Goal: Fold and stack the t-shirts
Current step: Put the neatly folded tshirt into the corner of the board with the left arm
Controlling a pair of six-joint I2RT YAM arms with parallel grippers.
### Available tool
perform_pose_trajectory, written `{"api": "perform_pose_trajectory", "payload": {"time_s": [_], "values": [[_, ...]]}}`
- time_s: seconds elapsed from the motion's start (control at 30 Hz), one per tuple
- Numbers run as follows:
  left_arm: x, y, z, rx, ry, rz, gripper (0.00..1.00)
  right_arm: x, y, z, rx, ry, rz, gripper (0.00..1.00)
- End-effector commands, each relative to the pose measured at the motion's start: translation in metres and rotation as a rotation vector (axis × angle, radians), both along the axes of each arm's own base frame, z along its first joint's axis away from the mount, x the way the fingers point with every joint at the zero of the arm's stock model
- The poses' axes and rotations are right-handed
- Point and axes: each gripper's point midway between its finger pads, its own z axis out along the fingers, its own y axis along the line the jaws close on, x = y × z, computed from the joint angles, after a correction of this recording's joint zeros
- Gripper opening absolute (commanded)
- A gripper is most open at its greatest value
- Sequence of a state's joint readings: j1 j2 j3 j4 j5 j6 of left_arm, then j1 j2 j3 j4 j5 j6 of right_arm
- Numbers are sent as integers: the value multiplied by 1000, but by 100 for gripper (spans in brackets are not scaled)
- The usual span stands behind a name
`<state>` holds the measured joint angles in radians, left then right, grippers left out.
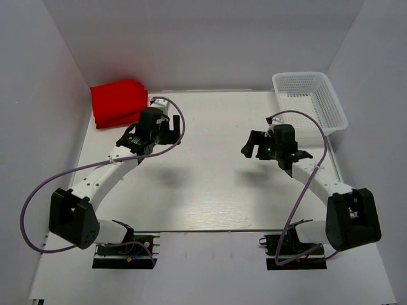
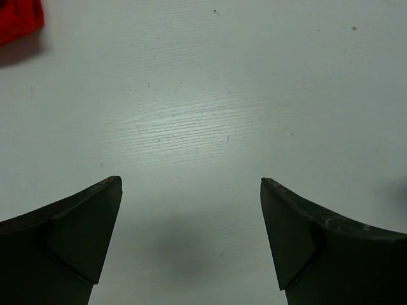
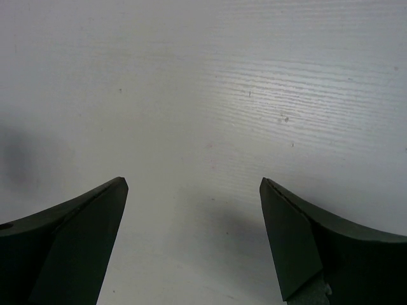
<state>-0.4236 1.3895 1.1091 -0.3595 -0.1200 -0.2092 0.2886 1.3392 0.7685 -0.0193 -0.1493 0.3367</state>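
- t-shirts (image 1: 117,101): red folded pile, upper left of top view, long axis roughly left-right.
- left gripper (image 1: 166,130): jaws wide, empty, just right of pile; the nearer arm.
- right gripper (image 1: 255,147): jaws wide, empty, centre-right, well apart.

The red t-shirts (image 1: 118,101) lay folded in a stack on the white table (image 1: 210,190), close to the left gripper (image 1: 173,130), left of its jaws and a little farther back. Those jaws stood parted above bare tabletop. The right gripper (image 1: 253,146) also hung over bare table with its jaws spread. A white mesh basket (image 1: 310,101) sat to the right of and beyond those jaws, apart from them.
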Motion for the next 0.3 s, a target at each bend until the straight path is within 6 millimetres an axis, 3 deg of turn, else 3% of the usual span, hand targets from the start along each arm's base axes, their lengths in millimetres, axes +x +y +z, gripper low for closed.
{"api": "perform_pose_trajectory", "payload": {"time_s": [0.0, 0.1, 0.27], "values": [[-12, 18, 5, 24, -19, 149, 100, -7, 3, 14, 46, -62, 13, 90], [-20, 13, 4, 37, -11, 144, 100, -9, 1, 23, 58, -88, -3, 90], [-24, 12, 12, 50, -31, 141, 100, -13, -3, 16, 41, -85, -12, 90]]}}
